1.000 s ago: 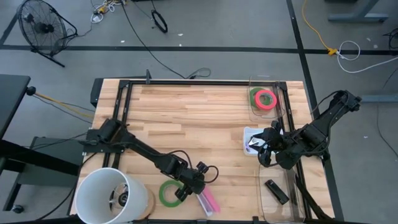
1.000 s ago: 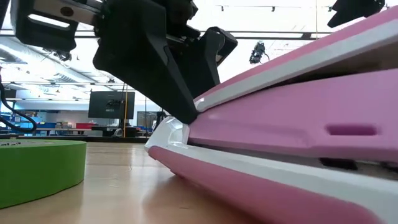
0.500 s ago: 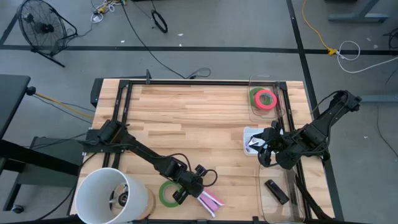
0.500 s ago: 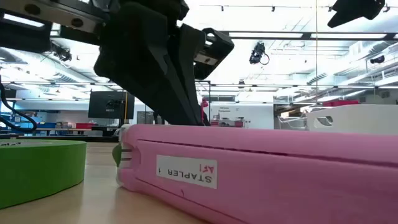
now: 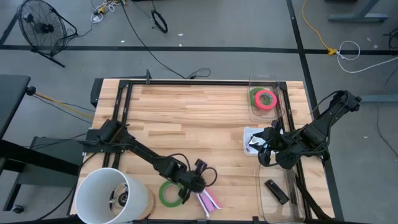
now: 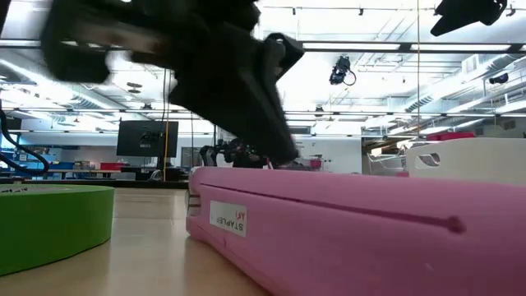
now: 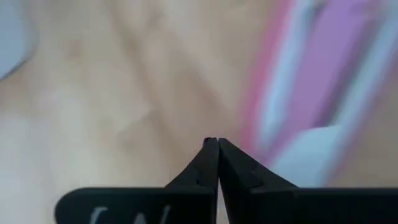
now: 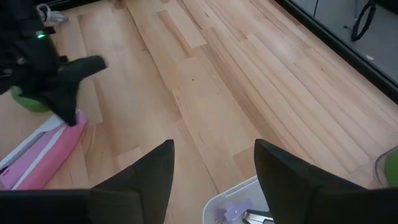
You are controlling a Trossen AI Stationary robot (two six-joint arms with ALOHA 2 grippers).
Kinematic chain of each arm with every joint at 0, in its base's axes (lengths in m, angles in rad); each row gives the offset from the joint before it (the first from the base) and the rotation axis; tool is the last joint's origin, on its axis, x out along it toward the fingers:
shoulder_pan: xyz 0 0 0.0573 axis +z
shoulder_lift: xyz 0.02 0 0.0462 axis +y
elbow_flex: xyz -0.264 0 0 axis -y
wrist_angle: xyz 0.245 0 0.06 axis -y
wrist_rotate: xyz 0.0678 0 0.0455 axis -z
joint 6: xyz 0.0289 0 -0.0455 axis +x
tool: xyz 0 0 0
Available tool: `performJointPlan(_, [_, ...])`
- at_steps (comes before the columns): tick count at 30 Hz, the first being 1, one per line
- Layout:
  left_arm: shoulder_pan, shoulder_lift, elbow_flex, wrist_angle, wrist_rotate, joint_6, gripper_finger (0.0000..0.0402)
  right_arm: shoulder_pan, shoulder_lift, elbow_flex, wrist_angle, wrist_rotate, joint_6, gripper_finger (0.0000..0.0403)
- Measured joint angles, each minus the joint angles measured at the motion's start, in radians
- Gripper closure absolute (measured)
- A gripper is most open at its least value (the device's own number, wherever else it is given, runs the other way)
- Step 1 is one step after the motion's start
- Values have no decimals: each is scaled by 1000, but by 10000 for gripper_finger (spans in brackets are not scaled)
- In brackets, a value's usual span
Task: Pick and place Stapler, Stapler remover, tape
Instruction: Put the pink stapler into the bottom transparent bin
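A pink stapler (image 5: 208, 200) lies on the wood near the table's front edge, filling the low view (image 6: 353, 238). To its left a green tape roll (image 5: 169, 194) lies flat. My left gripper (image 5: 194, 185) is shut, and its tips sit at the stapler's far end with nothing between them (image 7: 211, 144). My right gripper (image 8: 214, 165) hangs open over a small white tray (image 5: 250, 139) at the right, which holds a small purple and metal item (image 8: 242, 214), perhaps the stapler remover. A red-pink tape roll (image 5: 265, 99) lies on a green one in a clear box. My left gripper's shut fingertips (image 8: 69, 112) meet the stapler's upper side at its far end (image 8: 76, 124), slanting down from the table's far left. Nothing is pinched between them. The stapler lies on the table along its whole length.
A clear box (image 5: 280, 193) at the near right holds a black object (image 5: 277, 191). A big white cylinder (image 5: 109, 196) stands at the near left corner. A dark frame (image 5: 186, 82) runs along the table's far and side edges. Bare wood spans the middle.
The stapler stood tipped up with its white underside showing. It has dropped onto its back, label toward the near edge, and then slid a little along the table. My left gripper stayed in place but turned at the wrist, its tips ending on the stapler's upper side.
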Motion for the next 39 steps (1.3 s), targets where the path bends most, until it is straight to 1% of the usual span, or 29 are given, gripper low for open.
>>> performJointPlan(1, [8,0,0,-3,-23,-12,390,0,0,0,0,0,0,183])
performJointPlan(2, [18,0,0,-9,-20,-34,390,0,1,0,0,0,0,183])
performJointPlan(3, [26,0,0,-9,23,-51,391,0,3,0,0,0,0,183])
performJointPlan(6, [38,-21,0,-4,246,-42,392,0,7,0,0,0,1,183])
performJointPlan(7, [34,-33,1,1,303,-38,393,0,9,0,0,0,1,183])
performJointPlan(8, [27,-51,1,-10,334,-44,393,0,13,0,-1,0,0,183])
performJointPlan(10, [18,-82,2,-24,349,-94,392,0,19,0,-2,2,-4,183])
performJointPlan(13, [2,-105,3,-47,337,-118,376,0,36,0,-4,20,-4,183])
performJointPlan(16, [-17,-99,3,-77,295,-109,342,0,50,0,-1,26,-4,183])
performJointPlan(20, [-45,-95,-8,-141,221,-113,269,0,68,0,0,26,-4,183])
performJointPlan(24, [-51,-95,-8,-82,203,-125,191,0,81,0,0,26,-5,183])
performJointPlan(28, [-61,-81,-6,-49,183,-104,134,0,84,0,0,26,-7,183])
performJointPlan(30, [-68,-71,-9,-72,160,-101,119,0,84,0,0,26,-8,183])
performJointPlan(32, [-71,-50,-6,-42,155,-105,110,0,84,0,1,26,-8,183])
performJointPlan(39, [-71,6,-7,-3,131,-105,106,0,84,0,4,26,-8,183])
